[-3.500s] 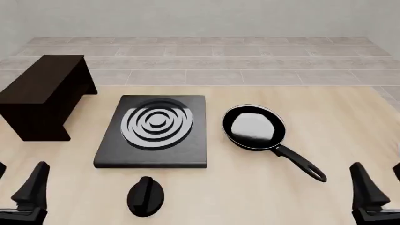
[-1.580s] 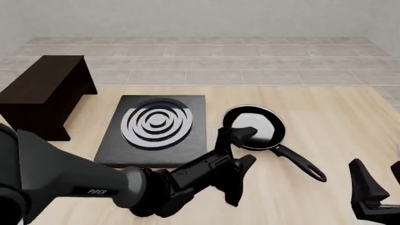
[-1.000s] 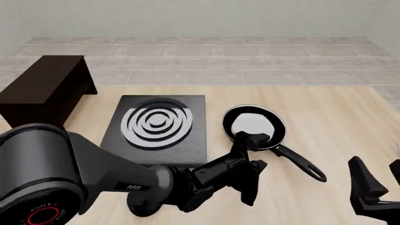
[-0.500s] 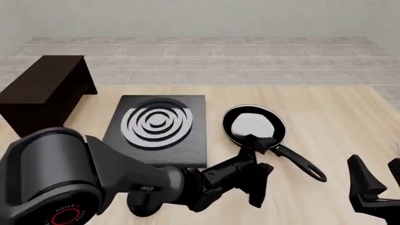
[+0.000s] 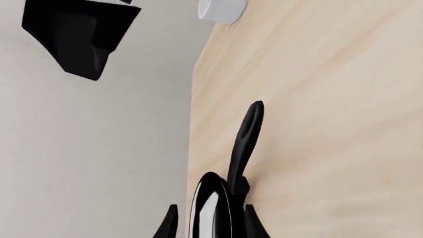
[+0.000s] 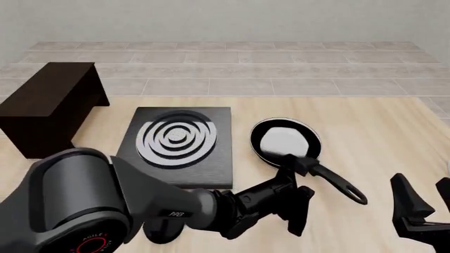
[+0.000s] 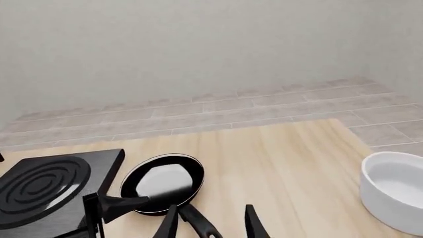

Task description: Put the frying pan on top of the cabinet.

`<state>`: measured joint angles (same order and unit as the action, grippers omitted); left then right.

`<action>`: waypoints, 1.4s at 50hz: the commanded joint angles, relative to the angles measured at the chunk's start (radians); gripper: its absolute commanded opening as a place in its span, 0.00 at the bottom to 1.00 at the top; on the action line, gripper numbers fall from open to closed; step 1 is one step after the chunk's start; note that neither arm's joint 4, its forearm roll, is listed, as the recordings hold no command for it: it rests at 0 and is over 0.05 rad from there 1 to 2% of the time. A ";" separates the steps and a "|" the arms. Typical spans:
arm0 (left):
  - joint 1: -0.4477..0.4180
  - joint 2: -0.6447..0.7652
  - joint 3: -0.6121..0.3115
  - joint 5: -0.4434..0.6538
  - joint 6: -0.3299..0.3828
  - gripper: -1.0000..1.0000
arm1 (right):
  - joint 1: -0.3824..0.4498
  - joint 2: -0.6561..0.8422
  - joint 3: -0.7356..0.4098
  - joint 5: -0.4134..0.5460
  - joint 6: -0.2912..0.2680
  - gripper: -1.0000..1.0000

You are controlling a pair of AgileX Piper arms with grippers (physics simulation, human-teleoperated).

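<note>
While I reached the left gripper point(image 6: 301, 192), jaws apart, around the frying pan point(image 6: 285, 143) on the table, seemingly unclamped, I needed closure before lifting to the cabinet point(image 6: 48, 105).

table point(image 6: 393, 132); on it: cabinet point(image 6: 49, 108); stove plate point(image 6: 176, 147); frying pan point(image 6: 286, 143); white bowl point(image 7: 396, 191)

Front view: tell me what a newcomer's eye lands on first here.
The big black left arm sweeps across the near table edge, its left tool open at the frying pan, where the handle joins the bowl. Left of the pan lies the black stove plate with white rings, and at far left stands the dark cabinet, nothing on its top. The right tool waits at the near right corner.
</note>
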<state>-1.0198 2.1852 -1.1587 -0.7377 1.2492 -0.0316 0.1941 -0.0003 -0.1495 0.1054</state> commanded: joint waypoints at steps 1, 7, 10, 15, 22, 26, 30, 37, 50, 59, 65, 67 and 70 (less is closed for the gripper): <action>-0.009 0.026 -0.034 0.013 -0.006 1.00 | -0.004 0.009 0.000 -0.008 0.006 1.00; -0.020 0.032 -0.041 0.014 -0.012 1.00 | -0.001 0.013 -0.001 -0.011 0.007 1.00; -0.020 0.044 -0.054 0.018 -0.015 1.00 | 0.002 0.017 0.000 -0.016 0.005 1.00; -0.020 0.053 -0.069 0.025 -0.021 1.00 | 0.000 0.022 -0.001 -0.018 0.009 1.00; -0.020 0.068 -0.089 0.031 -0.028 1.00 | -0.002 0.031 -0.001 -0.026 0.012 1.00; -0.022 0.072 -0.095 0.032 -0.030 1.00 | -0.002 0.036 -0.001 -0.031 0.012 1.00; -0.020 0.082 -0.111 0.039 -0.029 1.00 | -0.004 0.037 0.000 -0.032 0.015 1.00; -0.021 0.105 -0.140 0.051 -0.028 1.00 | -0.005 0.050 0.000 -0.042 0.019 1.00; -0.022 0.158 -0.196 0.075 -0.032 1.00 | -0.011 0.057 0.000 -0.050 0.029 1.00; -0.016 0.191 -0.241 0.091 -0.033 1.00 | -0.011 0.062 -0.001 -0.056 0.036 1.00; -0.012 0.212 -0.267 0.101 -0.031 1.00 | -0.010 0.060 0.000 -0.053 0.040 1.00; -0.009 0.215 -0.277 0.107 -0.029 1.00 | -0.009 0.062 0.000 -0.056 0.040 1.00; -0.009 0.219 -0.283 0.107 -0.025 1.00 | -0.009 0.066 0.000 -0.059 0.040 1.00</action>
<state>-1.0333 2.3799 -1.4054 -0.6446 1.2199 -0.0410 0.2543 -0.0008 -0.2031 0.1413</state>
